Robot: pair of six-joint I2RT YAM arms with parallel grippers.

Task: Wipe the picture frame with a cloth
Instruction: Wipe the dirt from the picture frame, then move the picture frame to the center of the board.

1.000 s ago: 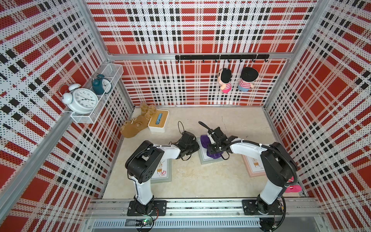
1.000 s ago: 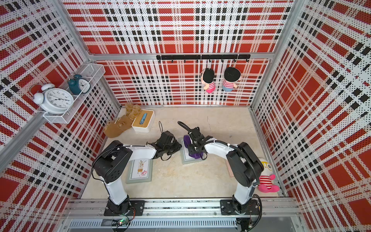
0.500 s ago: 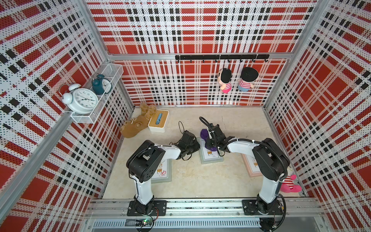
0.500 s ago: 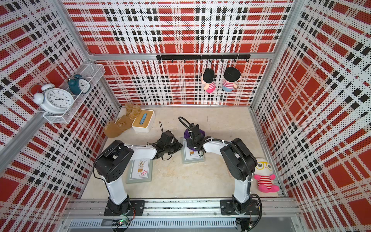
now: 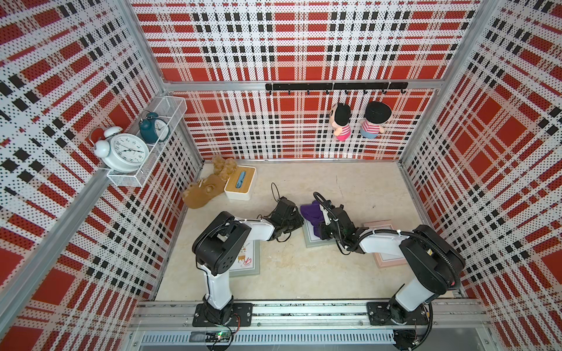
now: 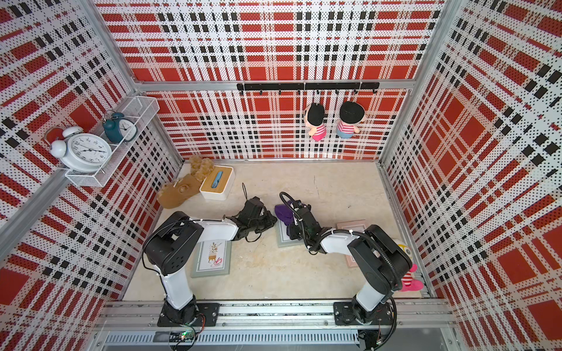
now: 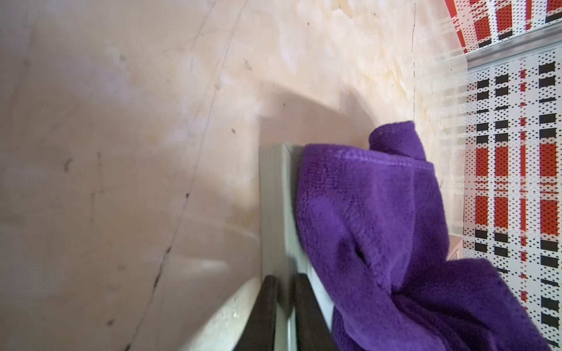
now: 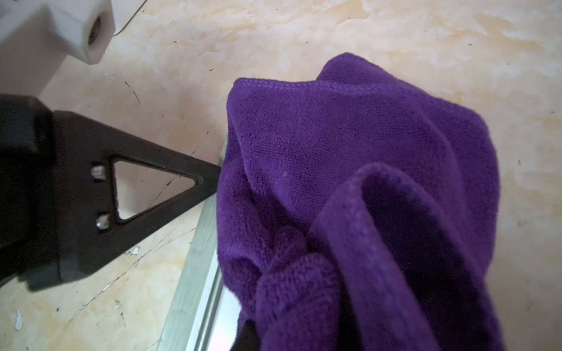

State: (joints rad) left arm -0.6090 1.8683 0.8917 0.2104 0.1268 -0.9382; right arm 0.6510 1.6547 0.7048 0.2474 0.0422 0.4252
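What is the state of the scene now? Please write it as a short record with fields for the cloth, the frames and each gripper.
cloth: purple cloth, bunched, lying on the far part of the middle frame
middle frame: grey picture frame, flat on the table
left gripper: shut on the grey picture frame's rim
right gripper: shut on the purple cloth
other frames: plant-print frame, partly hidden by the left arm; pink frame, partly hidden by the right arm
far left corner: brown plush toy

Purple cloth (image 5: 309, 211); grey-green frame (image 5: 308, 240); red/blk/wht plaid walls (image 5: 304, 45); beige marbled tabletop (image 5: 304, 273).
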